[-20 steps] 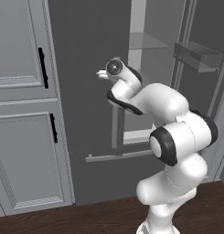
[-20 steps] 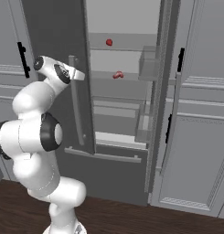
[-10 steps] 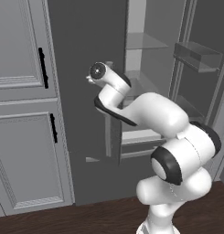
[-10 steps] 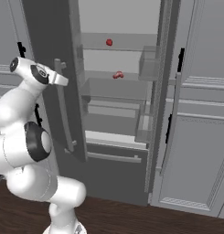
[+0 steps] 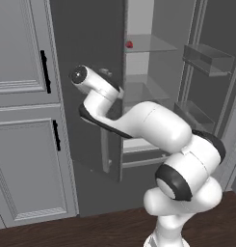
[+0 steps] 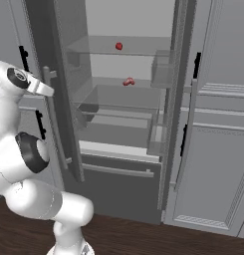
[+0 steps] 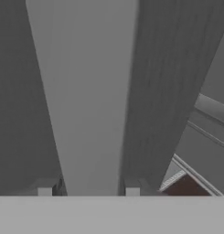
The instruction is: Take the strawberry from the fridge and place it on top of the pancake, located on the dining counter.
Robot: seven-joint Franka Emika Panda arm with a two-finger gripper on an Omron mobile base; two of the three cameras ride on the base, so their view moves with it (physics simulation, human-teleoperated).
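The fridge (image 6: 128,144) stands with both doors open and its pale shelves showing. The strawberry (image 6: 119,46) (image 5: 129,45) sits on the top clear shelf. My gripper (image 7: 88,189) (image 6: 47,91) is at the left door's long vertical grey handle (image 7: 86,91) (image 6: 56,129). The bar lies between the two fingertips and fills the gap, so the gripper is shut on it. In the left base view the hand (image 5: 107,79) is pressed against the dark door (image 5: 85,43). The pancake and the dining counter are out of view.
A second small red item (image 6: 128,81) lies on the shelf below the strawberry. Light grey panelled cabinets with black handles (image 5: 23,144) (image 6: 218,149) flank the fridge. The right door (image 6: 181,99) stands edge-on with bins, above a dark wood floor (image 6: 143,239).
The left fridge door has swung wider open, drawn by the arm, which has moved left and away from the fridge interior. More of the shelves and the strawberry now show.
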